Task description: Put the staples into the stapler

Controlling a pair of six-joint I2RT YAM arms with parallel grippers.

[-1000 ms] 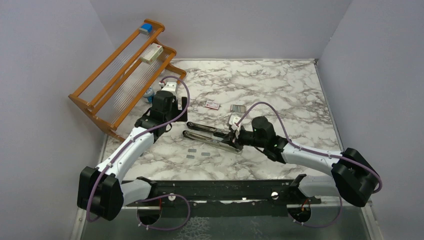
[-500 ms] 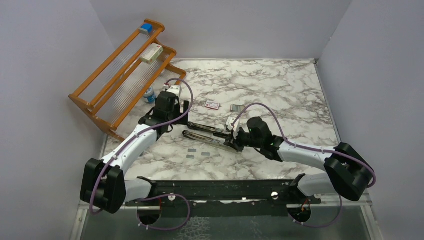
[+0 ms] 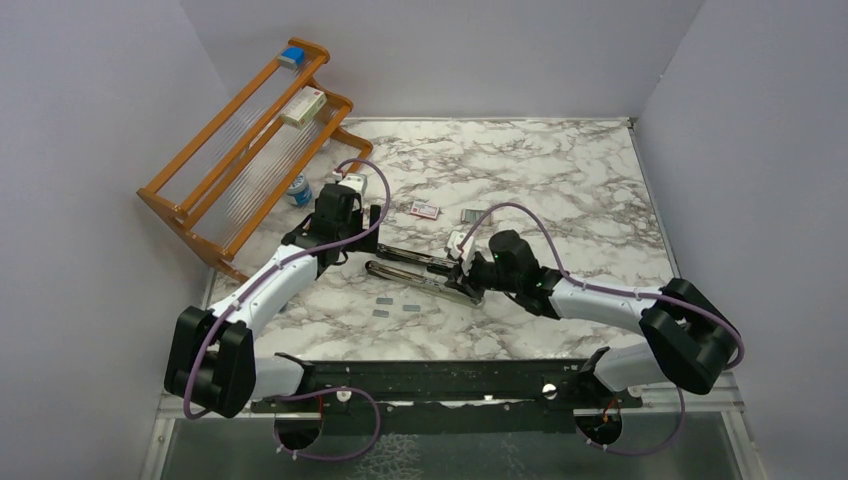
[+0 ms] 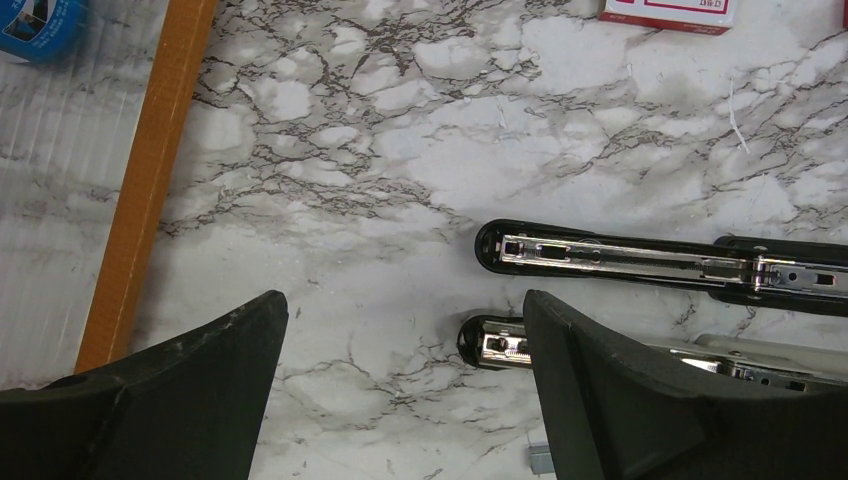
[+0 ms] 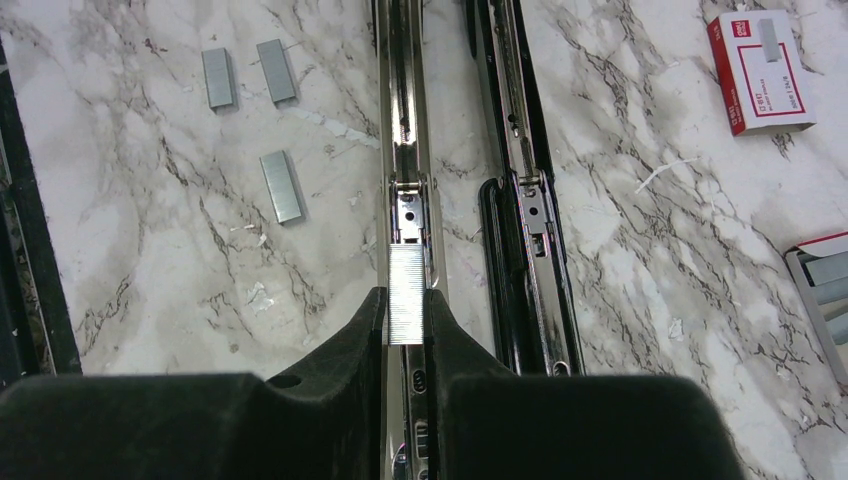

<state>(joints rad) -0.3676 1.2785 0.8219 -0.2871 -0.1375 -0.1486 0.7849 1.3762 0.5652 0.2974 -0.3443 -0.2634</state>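
Observation:
Two staplers, one black and one greyish, lie opened flat on the marble, side by side with silver rails up. My right gripper (image 5: 406, 300) is shut on a silver strip of staples (image 5: 406, 285), held lengthwise right over the rail (image 5: 403, 120) of one stapler; the other stapler (image 5: 520, 230) lies to its right. My left gripper (image 4: 403, 305) hangs open above the table at the staplers' left end (image 4: 495, 343), holding nothing. Three loose staple strips (image 5: 281, 186) lie near the rail. The red-and-white packet (image 5: 760, 70) and grey tray (image 5: 825, 290) sit beyond.
A wooden rack (image 3: 250, 140) stands at the back left with a white-and-red box (image 3: 303, 106) and a blue item (image 3: 291, 56) on it. A small blue-and-white bottle (image 3: 297, 188) sits at its foot. Grey walls close in three sides.
My right arm has moved down a little with the strip still gripped. The left gripper has drifted slightly lower and stays open.

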